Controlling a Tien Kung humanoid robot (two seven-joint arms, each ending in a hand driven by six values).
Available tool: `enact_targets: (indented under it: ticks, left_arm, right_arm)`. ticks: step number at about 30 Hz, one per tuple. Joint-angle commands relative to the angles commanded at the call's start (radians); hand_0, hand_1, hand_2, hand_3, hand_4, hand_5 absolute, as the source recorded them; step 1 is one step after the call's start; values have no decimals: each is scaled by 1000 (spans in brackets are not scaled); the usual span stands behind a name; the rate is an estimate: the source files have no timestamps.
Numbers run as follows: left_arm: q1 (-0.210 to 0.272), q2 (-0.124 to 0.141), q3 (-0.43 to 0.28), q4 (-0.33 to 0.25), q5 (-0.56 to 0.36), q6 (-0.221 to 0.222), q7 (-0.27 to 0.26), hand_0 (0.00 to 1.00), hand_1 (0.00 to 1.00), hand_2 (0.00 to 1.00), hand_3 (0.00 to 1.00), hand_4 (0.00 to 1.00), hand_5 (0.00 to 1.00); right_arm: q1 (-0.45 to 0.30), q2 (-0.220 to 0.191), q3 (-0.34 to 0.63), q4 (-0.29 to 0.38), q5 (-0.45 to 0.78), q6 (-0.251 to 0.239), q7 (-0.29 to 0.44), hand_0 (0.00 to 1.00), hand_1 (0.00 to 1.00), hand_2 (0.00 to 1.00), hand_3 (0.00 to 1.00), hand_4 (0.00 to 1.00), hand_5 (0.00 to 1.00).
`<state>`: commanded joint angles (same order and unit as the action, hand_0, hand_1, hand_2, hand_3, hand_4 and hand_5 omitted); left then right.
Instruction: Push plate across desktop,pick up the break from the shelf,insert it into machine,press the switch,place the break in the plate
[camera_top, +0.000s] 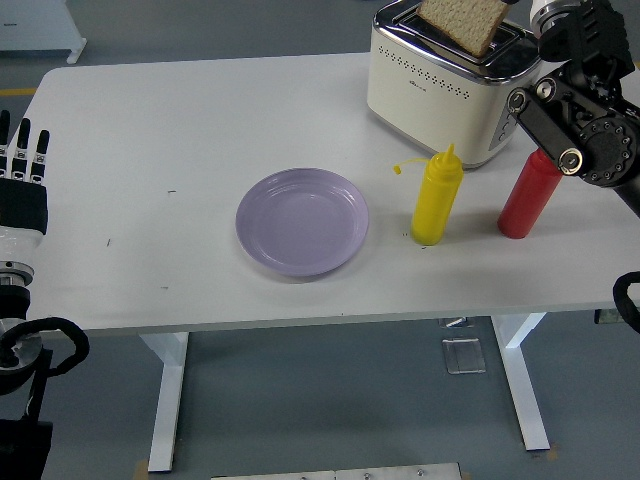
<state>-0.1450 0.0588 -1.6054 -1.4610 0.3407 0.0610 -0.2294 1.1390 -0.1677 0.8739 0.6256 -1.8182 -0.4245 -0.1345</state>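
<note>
A slice of brown bread (462, 24) hangs tilted over the slots of the cream toaster (430, 85) at the back right, its lower edge at the slot opening. My right hand (535, 12) reaches in at the picture's top right corner and is shut on the bread's right side; most of its fingers are cut off by the top edge. The black right forearm (575, 130) crosses in front of the toaster's right end. A lilac plate (302, 221) lies bare in the middle of the table. My left hand (22, 165) rests at the left edge, fingers straight and holding nothing.
A yellow squeeze bottle (437, 196) and a red one (528, 195) stand just in front of the toaster, right of the plate. The red bottle is close under my right forearm. The white table (150, 120) runs to its near edge at the bottom.
</note>
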Motion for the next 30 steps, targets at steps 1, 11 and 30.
enact_targets:
  ticks: [1,11,30]
  left_arm:
    - [-1,-1,1,0,0,0,0,864,866,859,793,588,998]
    - [-5,-7,7,2,1,0,-1,865,866,861,794,588,998]
    - [-8,-10,4,8,1,2,-2,865,867,862,796,587,998]
  right_arm:
    - [1,2,1,-8,-1,-3,3,299,347,395,463,175,34]
    - [6,17,-24,-64,10,22,10,308,370,416,483,209,22]
    - [2,-6,20,-15,73,202,12,824,829,983,998,814,426]
